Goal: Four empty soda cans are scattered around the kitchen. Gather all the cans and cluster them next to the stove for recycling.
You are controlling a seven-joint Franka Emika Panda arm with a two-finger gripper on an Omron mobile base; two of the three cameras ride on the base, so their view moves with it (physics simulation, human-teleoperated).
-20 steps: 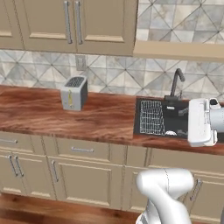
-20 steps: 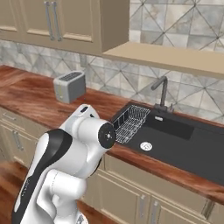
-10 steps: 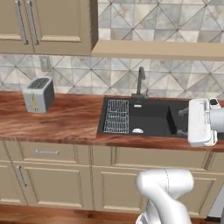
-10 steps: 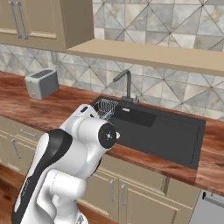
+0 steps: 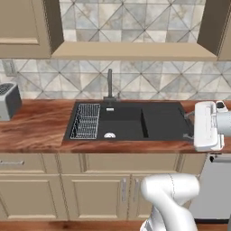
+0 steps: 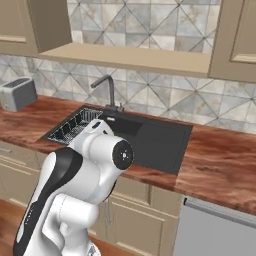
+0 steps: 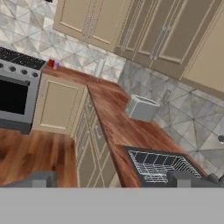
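- Judging from the hand view, two small cans [image 7: 53, 64] stood beside the stove [image 7: 17, 89]; the others were unseen.
- The gripper [image 7: 109, 179] held nothing, fingers wide.

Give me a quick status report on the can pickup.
Pincer open, holding nothing. Red soda can on the far counter beside the stove. Toaster and sink rack between, none blocking.

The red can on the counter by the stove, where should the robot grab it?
Best around its round side, about the middle. The red can looks to stand upright on the counter next to the stove, so coming in level from the open front edge probably suits. It is tiny and far off here, so finer detail is unclear. The gripper is open.
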